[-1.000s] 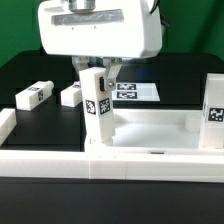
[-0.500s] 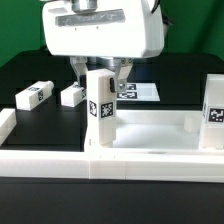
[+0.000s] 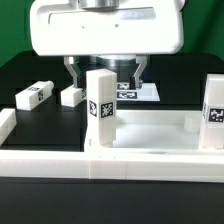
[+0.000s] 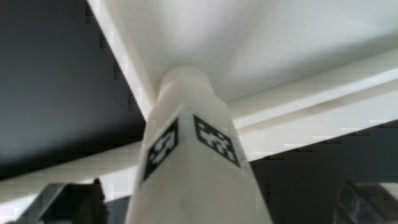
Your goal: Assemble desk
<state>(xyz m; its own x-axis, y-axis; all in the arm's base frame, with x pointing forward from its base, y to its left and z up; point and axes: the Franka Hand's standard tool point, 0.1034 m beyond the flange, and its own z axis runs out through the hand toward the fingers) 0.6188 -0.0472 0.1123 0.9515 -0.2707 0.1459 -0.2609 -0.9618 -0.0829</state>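
Cut off at the exterior view's right edge: right leg point(image 3: 213, 112). Hidden partly behind gripper point(image 3: 105, 74) and upright leg point(image 3: 100, 110): marker board point(image 3: 150, 92).

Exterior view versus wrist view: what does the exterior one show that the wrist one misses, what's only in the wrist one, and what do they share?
Only the exterior view: two loose legs lying on the black table, a second upright leg at that view's right, and the marker board. Only the wrist view: two tagged faces of the central leg from close up. Both: the central leg upright on the desk top, between the open fingers.
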